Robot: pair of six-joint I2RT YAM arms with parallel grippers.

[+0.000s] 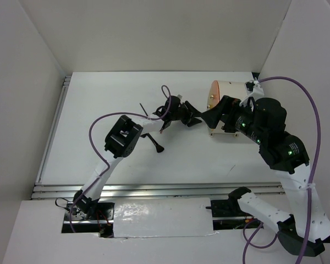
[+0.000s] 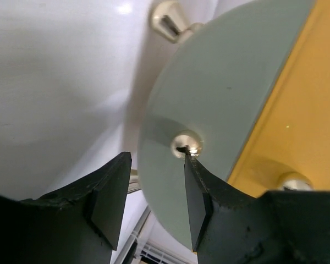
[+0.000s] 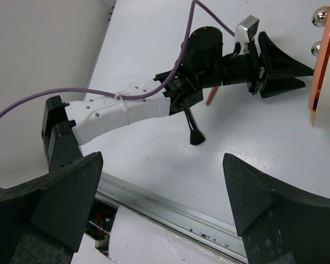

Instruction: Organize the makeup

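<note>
The makeup lies on the white table around my left arm. It includes a black brush (image 1: 154,144) (image 3: 193,130), a short orange-pink stick (image 3: 210,98) and a thin black stick (image 1: 144,110). My left gripper (image 1: 197,118) (image 2: 157,159) (image 3: 307,74) is open and points at the face of the cream drum-shaped box (image 1: 229,91). Its right finger tip is just short of a silver knob (image 2: 186,144) there, and nothing sits between the pads. My right gripper (image 3: 162,162) (image 1: 214,118) hangs wide open and empty beside the box, above the table.
In the left wrist view the box face is grey-green where the knob sits and orange beside it, with a second knob (image 2: 290,180). Metal rails (image 1: 154,190) run along the table's near edge. White walls enclose the table.
</note>
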